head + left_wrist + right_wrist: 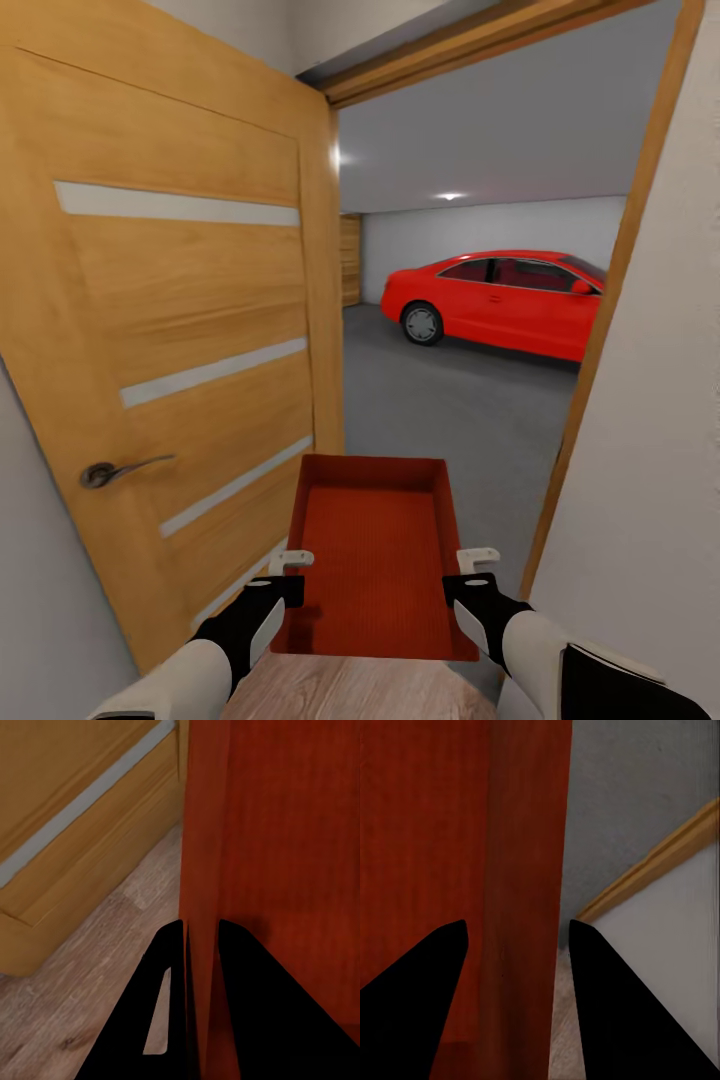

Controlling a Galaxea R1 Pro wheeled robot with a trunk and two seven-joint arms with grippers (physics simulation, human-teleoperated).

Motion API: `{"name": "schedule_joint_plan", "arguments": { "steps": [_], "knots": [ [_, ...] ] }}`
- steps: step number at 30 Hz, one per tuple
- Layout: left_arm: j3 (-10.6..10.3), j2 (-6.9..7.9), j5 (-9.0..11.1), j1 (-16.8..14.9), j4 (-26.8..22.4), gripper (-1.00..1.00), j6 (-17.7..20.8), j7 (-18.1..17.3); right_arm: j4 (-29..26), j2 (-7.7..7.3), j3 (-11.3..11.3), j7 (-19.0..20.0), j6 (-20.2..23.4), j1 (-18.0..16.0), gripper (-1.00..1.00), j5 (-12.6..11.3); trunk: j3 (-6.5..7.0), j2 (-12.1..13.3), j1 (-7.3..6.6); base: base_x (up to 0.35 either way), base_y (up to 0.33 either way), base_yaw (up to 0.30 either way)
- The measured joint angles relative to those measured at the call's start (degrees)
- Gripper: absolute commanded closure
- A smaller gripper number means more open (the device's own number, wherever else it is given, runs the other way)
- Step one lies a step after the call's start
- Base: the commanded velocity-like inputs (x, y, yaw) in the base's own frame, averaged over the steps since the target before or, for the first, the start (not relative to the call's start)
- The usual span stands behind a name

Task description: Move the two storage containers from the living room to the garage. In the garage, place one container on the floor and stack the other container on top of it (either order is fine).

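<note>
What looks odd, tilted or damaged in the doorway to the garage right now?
Nothing stands out. The orange-red container sits level between the left gripper and right gripper, the wooden door stands open, and the red car looks intact.

One orange-red storage container [375, 545] is seen, held level in the air in the doorway, open side up, its long axis pointing toward the garage [480, 230]. Its walls slope slightly outward and its inner floor is finely ribbed. The near half hangs over light wood planks, the far half over the dark grey concrete floor [450, 410]. In the left wrist view its side wall [202, 870] is clamped between closed jaws; in the right wrist view the opposite wall [521, 870] stands between wider-set jaws.
</note>
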Motion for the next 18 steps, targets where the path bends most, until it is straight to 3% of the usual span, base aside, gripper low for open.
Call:
{"name": "schedule_joint_plan", "arguments": {
  "steps": [11,18],
  "knots": [
    [0.0,0.05,-0.1,0.0,-0.2,1.00,0.0,-0.1,0.1,0.07,-0.1,0.0,-0.1,0.0,1.00,0.0,0.00,0.0,0.00,0.111,0.100,-0.042],
    [0.0,0.04,-0.1,0.0,0.0,1.00,0.0,-0.1,0.0,0.05,0.0,0.0,0.0,0.0,1.00,0.0,0.00,0.0,0.01,0.004,0.004,-0.229]
  ]
}}
